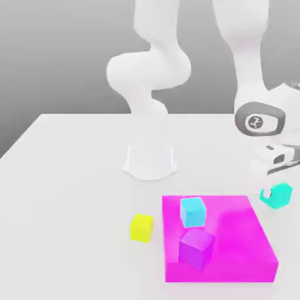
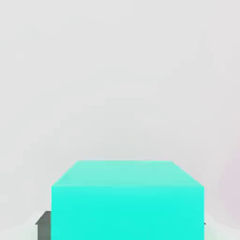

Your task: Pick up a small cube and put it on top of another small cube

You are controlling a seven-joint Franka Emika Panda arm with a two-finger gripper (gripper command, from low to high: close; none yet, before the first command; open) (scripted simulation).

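End effector at the exterior view's right edge, closed on the turquoise-green small cube — cube off the worktop, just beside the magenta slab. In the hand view the small cube sits between dark fingertips. Step in hand, by my reading: carry. Likely target, the yellow cube on the slab's far side. Next move needs height — the cyan cube and purple cube stand on the slab. Open worktop around the yellow cube.
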